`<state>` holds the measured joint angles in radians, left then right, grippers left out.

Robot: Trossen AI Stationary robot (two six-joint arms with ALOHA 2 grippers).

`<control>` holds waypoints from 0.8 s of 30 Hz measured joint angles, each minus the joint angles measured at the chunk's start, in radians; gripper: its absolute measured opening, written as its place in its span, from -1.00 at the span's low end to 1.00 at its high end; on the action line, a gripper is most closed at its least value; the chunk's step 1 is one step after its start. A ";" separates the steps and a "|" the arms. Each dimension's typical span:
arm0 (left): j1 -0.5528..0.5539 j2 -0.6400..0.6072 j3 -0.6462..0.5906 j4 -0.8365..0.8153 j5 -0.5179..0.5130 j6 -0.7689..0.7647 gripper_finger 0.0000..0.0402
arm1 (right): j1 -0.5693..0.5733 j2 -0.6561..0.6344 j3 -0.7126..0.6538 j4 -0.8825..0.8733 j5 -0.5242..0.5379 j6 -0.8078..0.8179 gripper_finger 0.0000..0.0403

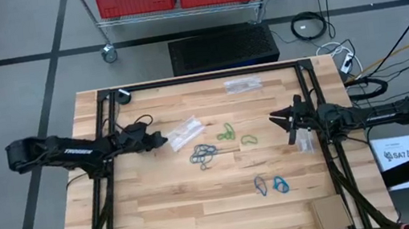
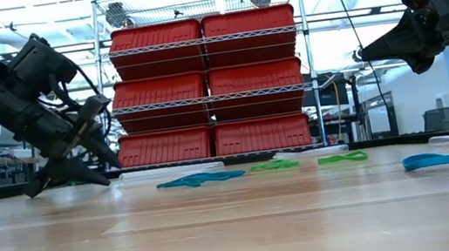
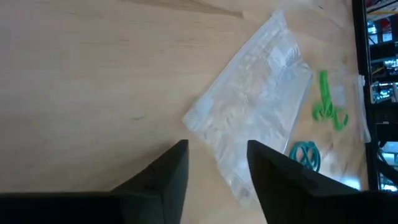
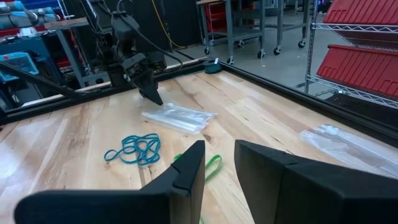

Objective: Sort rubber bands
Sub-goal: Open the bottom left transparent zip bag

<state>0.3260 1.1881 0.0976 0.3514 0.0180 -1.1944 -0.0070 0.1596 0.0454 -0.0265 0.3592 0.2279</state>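
Rubber bands (image 1: pixel 204 154) are scattered mid-table: a dark blue tangle in the centre, two green ones (image 1: pixel 226 133) just past it, and a couple of blue ones (image 1: pixel 272 185) nearer the front edge. My left gripper (image 3: pixel 214 171) sits low at the corner of a clear bag (image 3: pixel 255 102), fingers parted with a gap between them, nothing in them as far as I can see. Right gripper (image 4: pixel 217 165) hangs above the right side, fingers slightly apart, empty. Another clear bag (image 1: pixel 242 84) lies near the far edge.
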 joint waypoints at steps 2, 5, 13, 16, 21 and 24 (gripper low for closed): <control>0.001 0.010 0.001 0.004 -0.001 -0.001 -0.11 | 0.000 0.000 0.000 0.000 0.000 0.000 -0.59; 0.000 0.026 0.002 0.017 -0.014 -0.005 -0.11 | 0.000 0.000 0.000 0.000 0.000 -0.001 -0.59; 0.000 0.048 0.004 0.035 -0.047 -0.011 -0.21 | 0.000 0.000 0.000 0.000 0.000 -0.003 -0.59; -0.001 0.051 0.011 0.035 -0.058 0.013 -0.33 | 0.000 0.000 0.000 0.000 0.000 -0.003 -0.59; 0.001 0.093 0.052 0.024 -0.082 0.087 -0.48 | 0.000 0.000 0.000 0.000 0.000 -0.003 -0.59; 0.001 0.161 0.070 0.055 -0.093 0.137 -0.54 | 0.000 0.000 0.000 0.000 -0.002 -0.003 -0.59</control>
<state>0.3266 1.3489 0.1681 0.4063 -0.0753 -1.0571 -0.0071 0.1596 0.0452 -0.0266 0.3569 0.2245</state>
